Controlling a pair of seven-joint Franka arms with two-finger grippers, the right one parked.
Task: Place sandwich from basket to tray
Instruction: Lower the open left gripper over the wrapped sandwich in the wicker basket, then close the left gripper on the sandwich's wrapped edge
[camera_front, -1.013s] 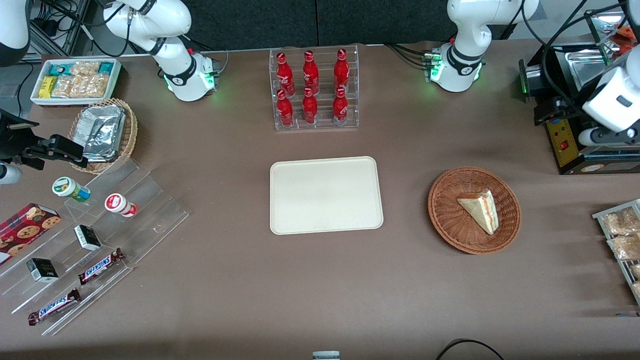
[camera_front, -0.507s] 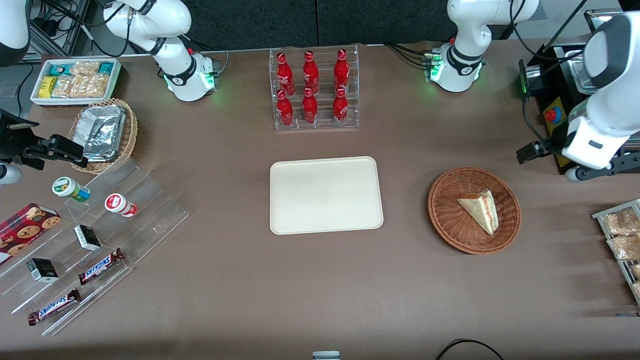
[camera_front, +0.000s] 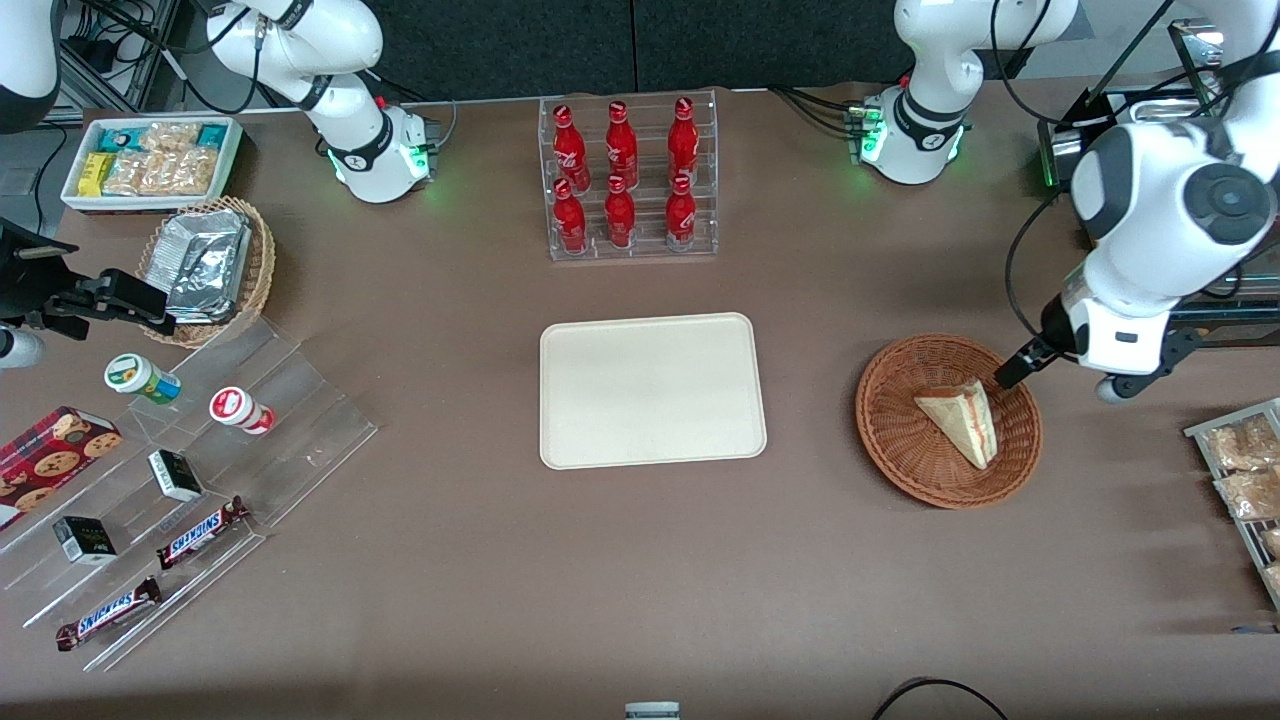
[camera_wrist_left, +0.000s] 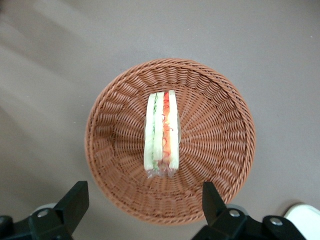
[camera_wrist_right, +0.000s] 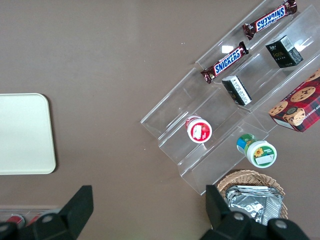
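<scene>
My gripper (camera_wrist_left: 142, 202) hangs with jaws wide apart above the basket (camera_wrist_left: 225, 150); the sandwich (camera_wrist_left: 162, 134) lies below them, untouched

The working left arm, white with a black-banded wrist, bends down over the surface toward its own end. Its black two-finger hand (camera_wrist_left: 142, 202) points straight down, well above the surface, with its fingers (camera_wrist_left: 76, 197) spread wide apart and holding nothing.

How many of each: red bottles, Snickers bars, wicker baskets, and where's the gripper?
Red bottles: 6
Snickers bars: 2
Wicker baskets: 2, one holding the sandwich
Total: 10
Gripper: open, above that basket.
</scene>
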